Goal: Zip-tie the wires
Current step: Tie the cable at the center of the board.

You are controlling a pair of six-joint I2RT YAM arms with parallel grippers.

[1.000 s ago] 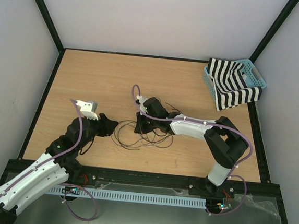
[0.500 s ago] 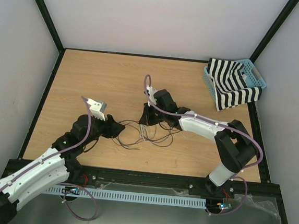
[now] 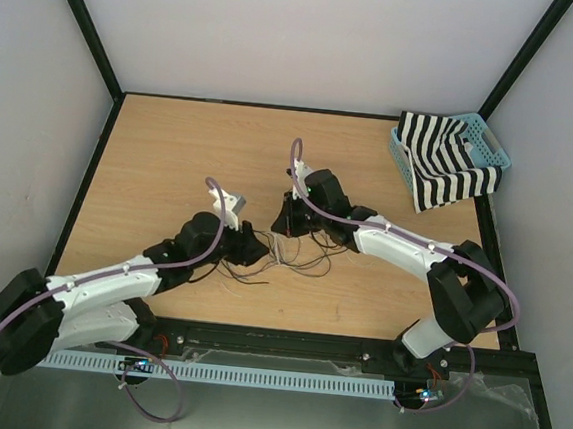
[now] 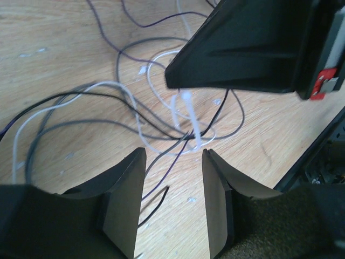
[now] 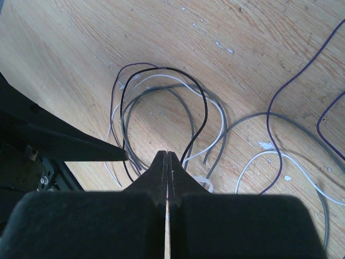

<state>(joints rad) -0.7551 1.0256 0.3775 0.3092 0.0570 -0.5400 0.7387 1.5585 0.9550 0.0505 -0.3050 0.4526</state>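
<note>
The wires (image 3: 297,261) lie in loose dark, grey and white loops on the wooden table (image 3: 171,154), between the two arms. My right gripper (image 3: 286,223) hangs just above their far side, shut on the zip tie (image 4: 190,116). That whitish strip hangs from its tip down into the loops. In the right wrist view the jaws (image 5: 166,155) are pressed together with a pale strip in the seam, and the wires (image 5: 161,91) curl on the table beyond them. My left gripper (image 4: 173,156) is open at the loops' near-left side. The wires on the table and the hanging strip show between its fingers.
A blue basket (image 3: 495,150) holding a black-and-white striped cloth (image 3: 441,173) stands at the back right corner. A black frame rail (image 3: 276,339) runs along the table's near edge. Grey walls close in the table's left, back and right sides.
My left arm has stretched right and forward, bringing its open gripper up to the wires. My right gripper has shifted slightly back and to the right, but the loops lie about where they were.
</note>
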